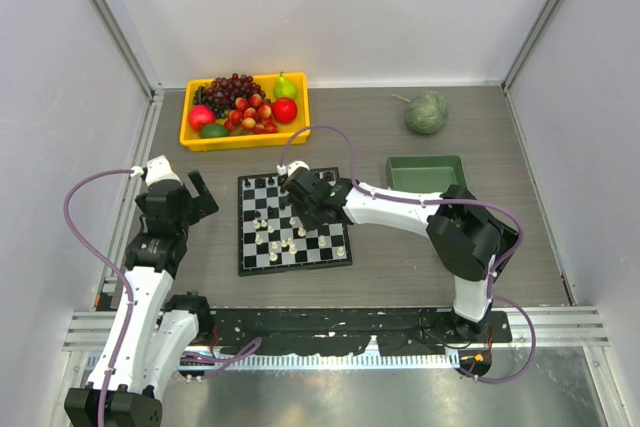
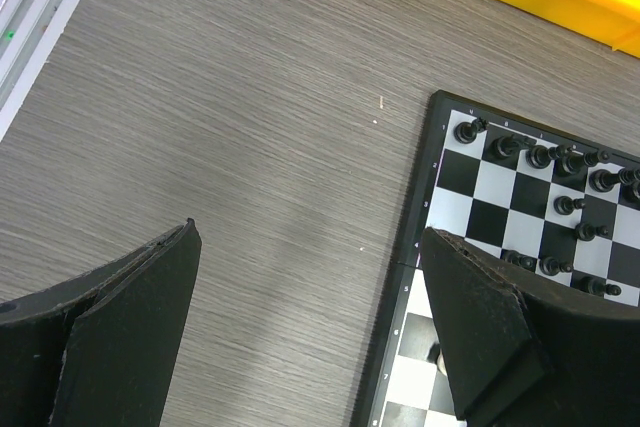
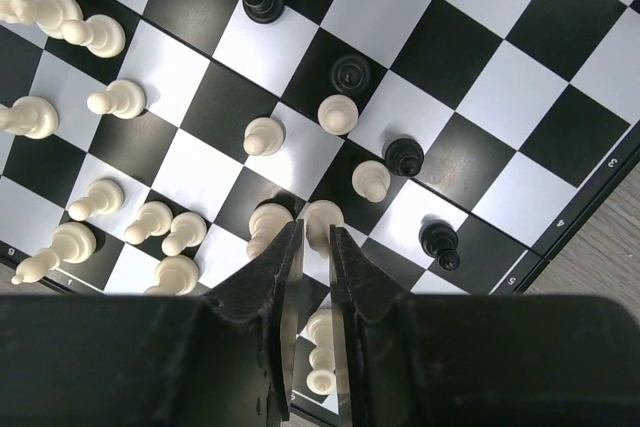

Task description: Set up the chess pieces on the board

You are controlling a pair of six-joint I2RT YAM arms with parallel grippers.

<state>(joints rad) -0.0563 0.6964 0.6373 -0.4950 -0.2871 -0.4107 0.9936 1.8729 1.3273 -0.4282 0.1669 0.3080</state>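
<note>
The board lies at the table's middle, with cream-white chess pieces and black ones scattered over its squares. My right gripper reaches over the board. In the right wrist view its jaws stand narrow, slightly open around a cream-white piece that stands between the tips. Another white piece lies under the fingers. My left gripper hovers just left of the board, wide open over bare table. A row of black pieces shows beyond its right finger.
A yellow tray of cherries, grapes and other fruit stands at the back left. A green tray sits right of the board, a round green fruit behind it. Walls close in on both sides.
</note>
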